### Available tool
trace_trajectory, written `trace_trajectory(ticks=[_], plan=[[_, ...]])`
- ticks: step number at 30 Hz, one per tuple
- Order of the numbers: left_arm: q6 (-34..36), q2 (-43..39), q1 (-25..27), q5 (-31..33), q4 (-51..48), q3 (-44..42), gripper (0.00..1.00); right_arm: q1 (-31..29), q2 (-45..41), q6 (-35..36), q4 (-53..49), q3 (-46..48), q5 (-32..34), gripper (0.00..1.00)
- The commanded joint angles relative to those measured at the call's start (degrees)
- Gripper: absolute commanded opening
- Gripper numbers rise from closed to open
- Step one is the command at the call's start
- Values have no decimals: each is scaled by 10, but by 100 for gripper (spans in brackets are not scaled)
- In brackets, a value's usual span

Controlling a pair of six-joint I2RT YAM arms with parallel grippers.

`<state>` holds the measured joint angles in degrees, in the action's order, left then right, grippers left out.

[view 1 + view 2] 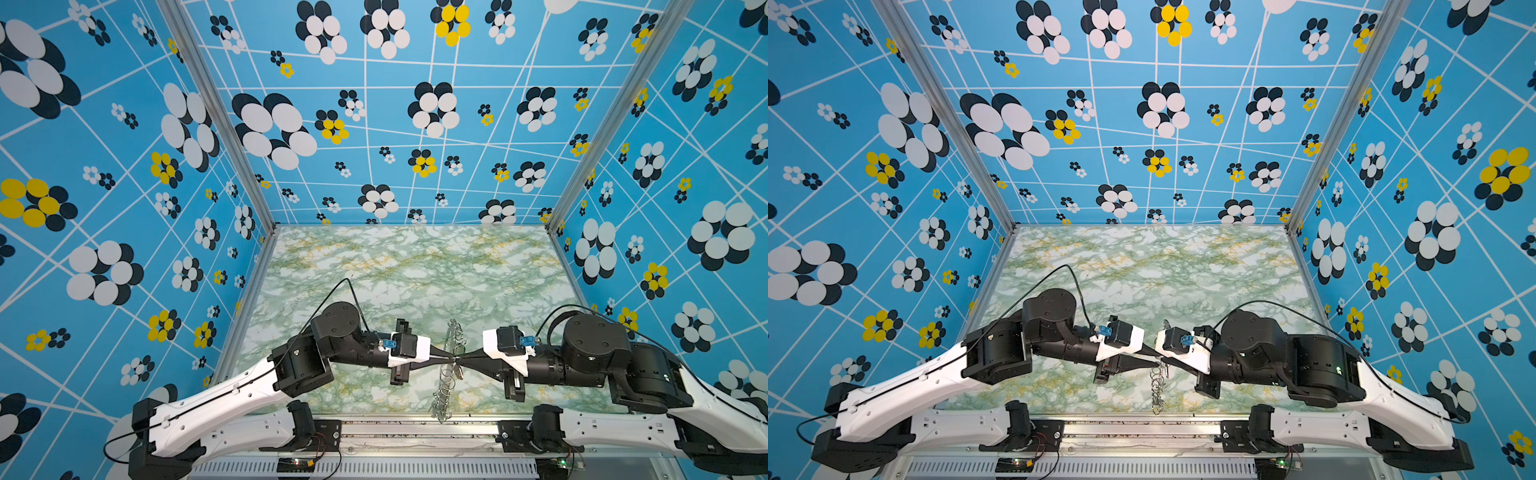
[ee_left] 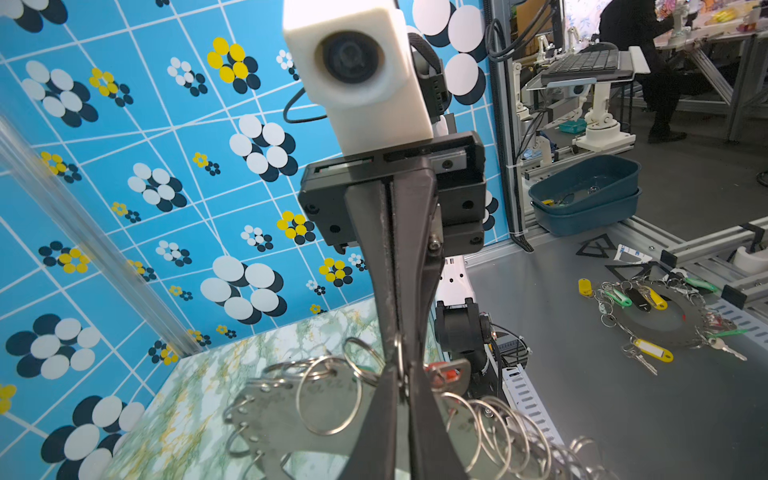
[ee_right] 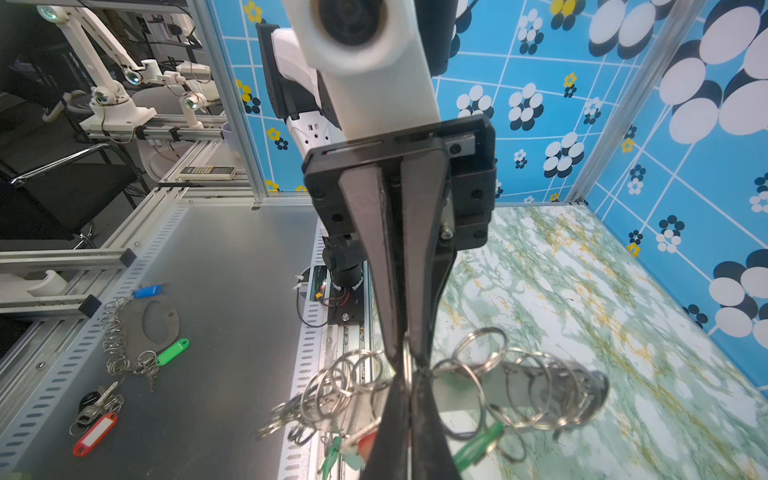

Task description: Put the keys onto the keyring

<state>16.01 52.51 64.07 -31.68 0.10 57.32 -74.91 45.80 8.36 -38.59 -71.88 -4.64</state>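
Keyring (image 1: 445, 388) pinched by left tool (image 1: 450, 357) and right tool (image 1: 462, 357), both clamped shut

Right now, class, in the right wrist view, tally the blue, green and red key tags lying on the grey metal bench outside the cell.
Blue key tag: 1
Green key tag: 1
Red key tag: 1
Total: 3

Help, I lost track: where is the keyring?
In both top views the keyring is held on edge over the front middle of the table, between the left gripper and right gripper.
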Motion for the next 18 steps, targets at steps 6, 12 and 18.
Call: trace_trajectory(ticks=[6, 12, 18], plan=[[-16, -6, -3, 39, -76, 53, 35, 2, 22, 12, -88, -52, 22, 0], [-28, 43, 0, 24, -172, 115, 51, 3, 34, 20, -117, -72, 35, 0], [-30, 74, 8, 13, -208, 147, 30, 3, 37, 21, -120, -74, 46, 0]])
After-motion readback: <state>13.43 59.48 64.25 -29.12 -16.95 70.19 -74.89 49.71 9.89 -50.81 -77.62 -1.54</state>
